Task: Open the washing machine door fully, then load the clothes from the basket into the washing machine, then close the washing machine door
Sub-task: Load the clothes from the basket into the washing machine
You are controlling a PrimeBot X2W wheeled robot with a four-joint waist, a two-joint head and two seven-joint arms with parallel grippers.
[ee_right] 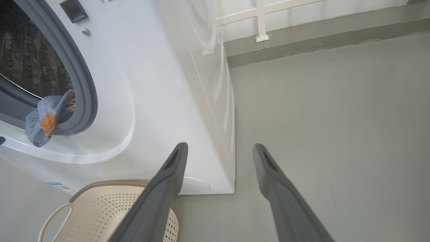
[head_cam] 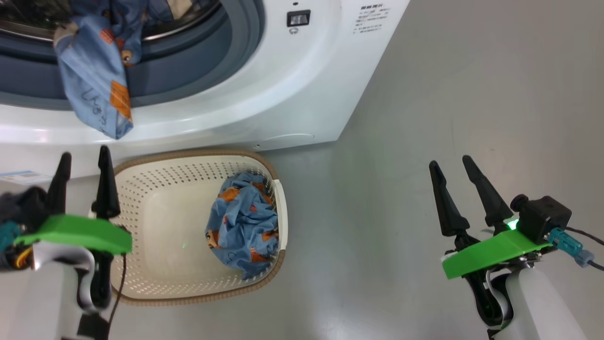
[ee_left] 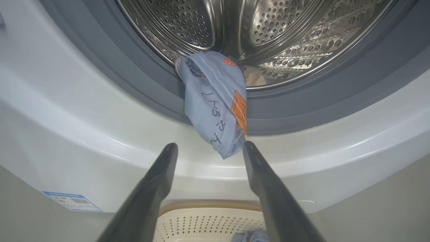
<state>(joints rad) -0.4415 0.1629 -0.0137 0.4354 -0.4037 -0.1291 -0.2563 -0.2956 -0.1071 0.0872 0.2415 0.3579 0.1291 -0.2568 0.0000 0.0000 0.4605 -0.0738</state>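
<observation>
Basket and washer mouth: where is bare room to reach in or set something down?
In the basket, the left half is bare, up to the bundle against the right wall. The floor between basket and right gripper is bare. The washing machine mouth is crowded where a cloth hangs over the gasket; the lip right of it is free.

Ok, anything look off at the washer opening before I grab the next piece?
Yes. One blue garment is only partly in the drum: its end hangs out over the grey gasket onto the white front lip. A closing door would likely pinch it. The other bundle sits in the basket.
</observation>
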